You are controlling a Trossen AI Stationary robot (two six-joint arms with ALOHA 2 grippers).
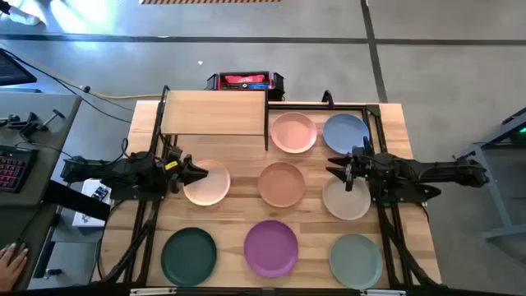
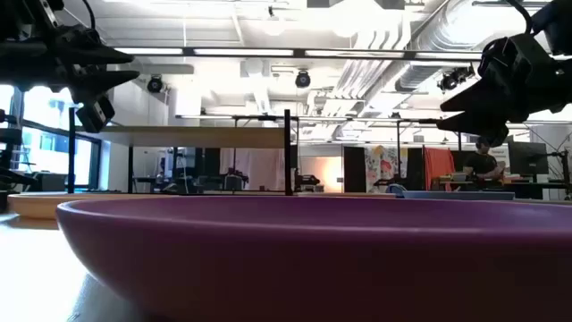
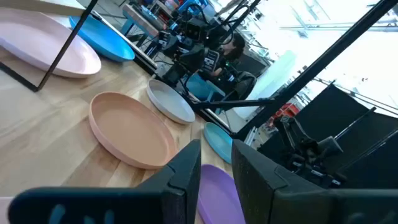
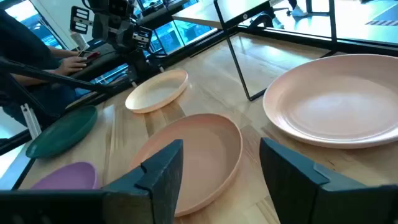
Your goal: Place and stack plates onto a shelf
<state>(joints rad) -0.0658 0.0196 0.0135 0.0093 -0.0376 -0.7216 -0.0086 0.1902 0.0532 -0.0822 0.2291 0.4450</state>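
Tabletop [image 1: 246, 185]: planked wood, carrying all below. Shelf [image 1: 215, 113]: light-wood board on thin black supports, at 11 o'clock from table centre, bare on top; seen edge-on in low view [image 2: 201, 136]. Plates, eight, all lying flat on the tabletop, none stacked. Pink plate [image 1: 293, 132]: 12 o'clock, just beside the shelf's right post. Blue plate [image 1: 344, 131]: 1 o'clock, just beside pink. Peach plate [image 1: 209, 182]: 9 o'clock, its left rim under the left gripper's tips. Orange plate [image 1: 281, 183]: centre. Cream plate [image 1: 346, 200]: 3 o'clock, partly covered by the right arm. Green plate [image 1: 188, 254]: 7 o'clock. Purple plate [image 1: 271, 247]: 6 o'clock; fills the low view's foreground [image 2: 295, 255]. Sage plate [image 1: 356, 257]: 5 o'clock. Left gripper [image 1: 200, 172]: at 9 o'clock, above the peach plate's left rim, raised off the table in low view [image 2: 98, 89]; fingers [image 3: 183, 177] slightly apart with a narrow gap, nothing between them. Right gripper [image 1: 334, 171]: at 3 o'clock, between blue and cream plates, pointing toward orange, raised in low view [image 2: 465, 98]; fingers [image 4: 163, 171] wide apart, holding nothing, orange plate [image 4: 193, 155] visible beyond the gap.
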